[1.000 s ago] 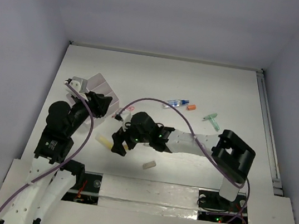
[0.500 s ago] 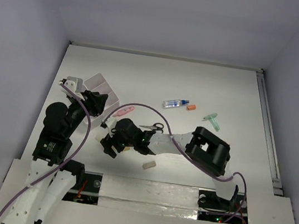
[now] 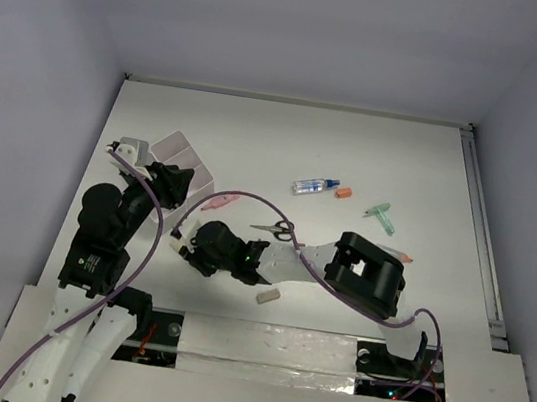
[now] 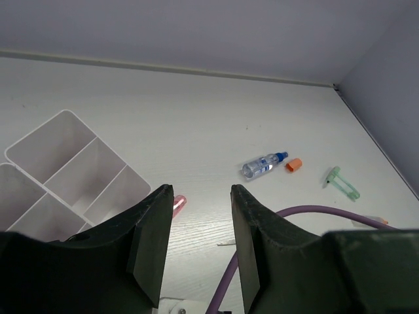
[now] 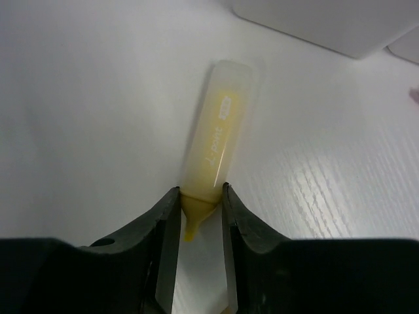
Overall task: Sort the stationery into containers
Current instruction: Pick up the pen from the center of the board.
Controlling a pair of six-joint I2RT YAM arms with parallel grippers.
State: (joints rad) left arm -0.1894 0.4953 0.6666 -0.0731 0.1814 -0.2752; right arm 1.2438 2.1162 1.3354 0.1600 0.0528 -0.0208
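The right end effector [image 5: 196, 216] has closed on the thin end of the yellow marker [image 5: 216, 140], which lies flat on the counter [image 5: 78, 98] near the white tray [image 5: 308, 23], likely to lift it in; the left end effector [image 4: 200, 242] hangs half open and empty.

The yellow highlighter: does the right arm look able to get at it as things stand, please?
Yes, it seems so: the highlighter lies uncovered on the table, its tapered end between the right gripper's fingers, which look closed against it.
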